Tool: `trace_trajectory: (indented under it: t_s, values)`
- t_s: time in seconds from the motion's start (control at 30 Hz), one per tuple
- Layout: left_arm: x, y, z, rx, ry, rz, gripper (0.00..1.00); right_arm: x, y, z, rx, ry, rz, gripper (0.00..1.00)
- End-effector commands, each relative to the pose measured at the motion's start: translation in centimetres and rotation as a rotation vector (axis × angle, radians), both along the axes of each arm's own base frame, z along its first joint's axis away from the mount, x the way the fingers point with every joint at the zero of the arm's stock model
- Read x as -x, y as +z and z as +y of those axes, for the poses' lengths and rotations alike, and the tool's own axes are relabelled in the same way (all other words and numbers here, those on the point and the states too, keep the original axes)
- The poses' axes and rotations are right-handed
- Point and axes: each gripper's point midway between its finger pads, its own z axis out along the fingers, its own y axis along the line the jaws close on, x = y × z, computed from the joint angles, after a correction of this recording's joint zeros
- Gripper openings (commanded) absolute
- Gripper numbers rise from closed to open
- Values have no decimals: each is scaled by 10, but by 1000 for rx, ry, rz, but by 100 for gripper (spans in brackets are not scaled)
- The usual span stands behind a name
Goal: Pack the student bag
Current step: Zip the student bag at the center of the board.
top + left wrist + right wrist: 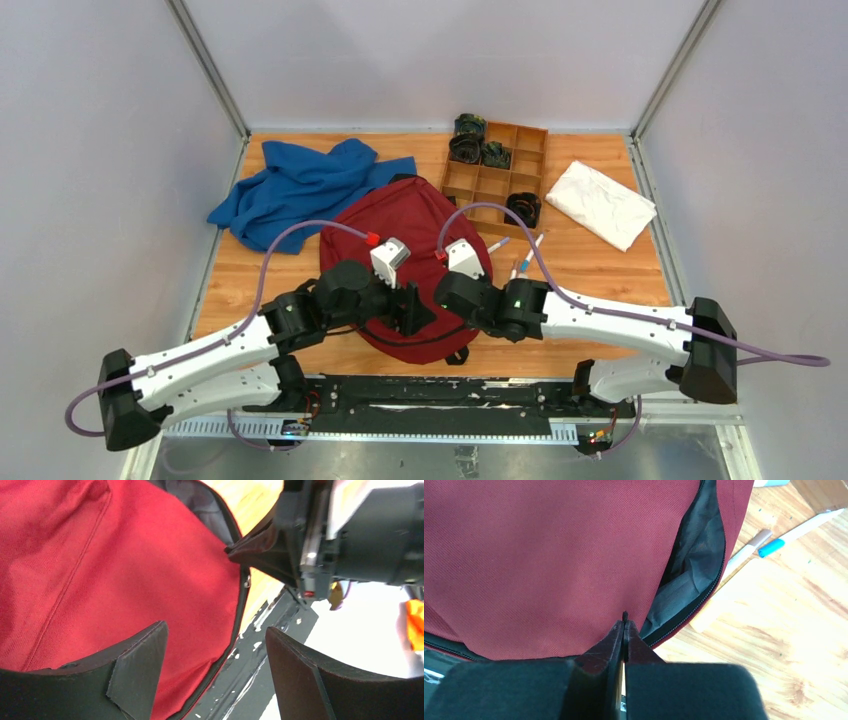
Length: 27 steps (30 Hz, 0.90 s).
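Dark-red fabric student bag [400, 215]: seemingly soft, limp; best held at zipper edge, pinched in right gripper [624, 623] jaws; left gripper [216, 628] jaws wide.

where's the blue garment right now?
Top view: the blue garment lies crumpled at the far left, its right edge against the student bag, left of the wooden divider tray.
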Motion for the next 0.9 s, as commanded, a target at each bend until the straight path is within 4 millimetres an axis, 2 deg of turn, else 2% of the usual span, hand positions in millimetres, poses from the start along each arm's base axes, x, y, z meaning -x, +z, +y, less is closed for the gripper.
trace_trajectory:
  t_s: [0.0,0.13,0.27,0.47,0.63,0.73,0.87]
  values:
    - [2,-16,-8,-73,-75,-25,78,0,3,1,-38,-38,-16,0]
    - [11,-15,-17,-74,-147,-63,84,-2,7,-3,-58,-76,-30,0]
    - [24,-12,-26,-69,-206,-139,96,-3,17,-9,-120,-121,-50,0]
    - [38,-20,-44,-82,-264,-184,97,-1,26,-13,-213,-148,-58,0]
    - [22,-48,-51,-195,-206,-217,87,-1,28,-16,-241,-156,-67,0]
    - [18,-52,-54,-204,-194,-225,81,-1,26,-17,-231,-154,-72,0]
    - [15,-58,-54,-226,-184,-225,67,-2,25,-18,-231,-161,-71,0]
